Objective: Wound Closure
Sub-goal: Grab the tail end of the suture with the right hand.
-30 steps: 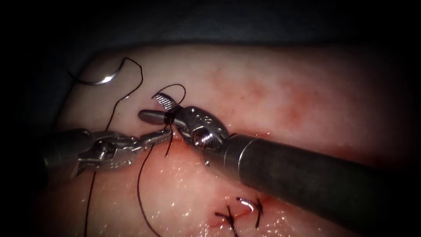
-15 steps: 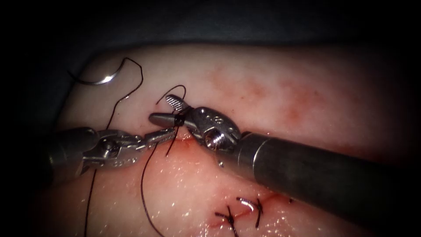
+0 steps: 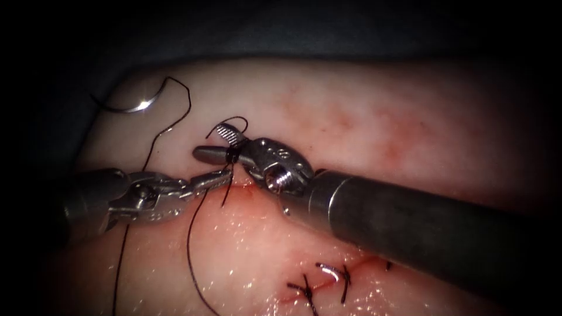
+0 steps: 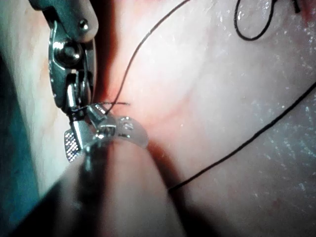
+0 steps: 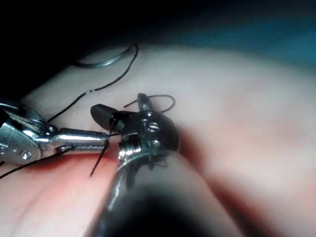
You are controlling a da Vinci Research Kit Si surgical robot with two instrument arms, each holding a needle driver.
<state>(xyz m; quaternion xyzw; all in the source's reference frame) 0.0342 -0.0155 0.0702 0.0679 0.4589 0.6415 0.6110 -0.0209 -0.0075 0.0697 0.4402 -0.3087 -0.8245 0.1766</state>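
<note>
The tissue [image 3: 351,117] is pale, glistening pork belly mottled with patches of red fluid [image 3: 404,134], and its cut [image 3: 328,281] runs as a reddish seam already crossed by dark stitches [image 3: 342,278] with short cut ends. The left tool [image 3: 216,178], a slim steel needle driver with a jointed wrist, comes in from the endoscope view's left of the cut; its narrow jaws are pressed together on the thread [image 3: 190,234], a thin black strand that drops from them and curves down over the wet tissue. The right tool [image 3: 219,143], on a thick dark-grey shaft, has its jaws apart, one smooth and rounded, the other showing a cross-hatched grip face, with the thread wound around them near the hinge and a small loop arching just above. In the right wrist view the same loop of thread [image 5: 158,101] lies beside the right tool [image 5: 121,111], away from the left tool [image 5: 96,139]. The curved needle [image 3: 132,106], a thin bright steel arc, lies free on the tissue's surface, well left of the cut and above the left tool, held by neither, its thread trailing down from it.
</note>
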